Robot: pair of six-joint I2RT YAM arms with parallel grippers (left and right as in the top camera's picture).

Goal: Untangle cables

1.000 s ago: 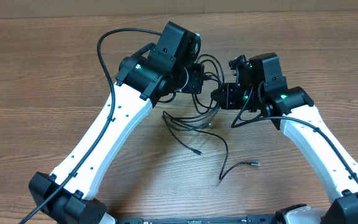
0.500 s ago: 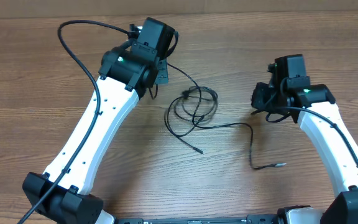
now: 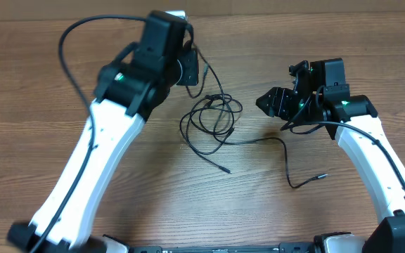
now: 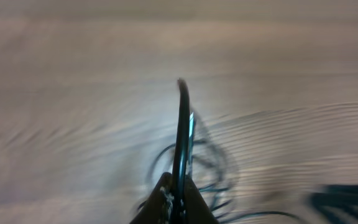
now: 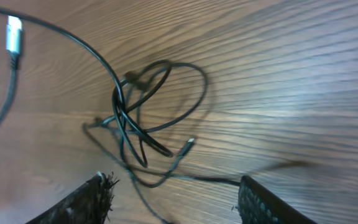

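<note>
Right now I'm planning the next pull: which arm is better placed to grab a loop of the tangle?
Right, probably. The right gripper is open and faces the cables, which show framed between its jaws in the wrist view. The left gripper is shut on one strand.

arms were 2 — left arm (image 3: 107,140), right arm (image 3: 371,154) | pincers were 2 — left pincer (image 3: 194,70), right pincer (image 3: 267,102) | desk (image 3: 41,84): 1 | cables (image 3: 213,116): 1 tangled bunch, separate cords could not be counted | loose plug ends: 4 showed (image 3: 227,171) (image 3: 321,176)
</note>
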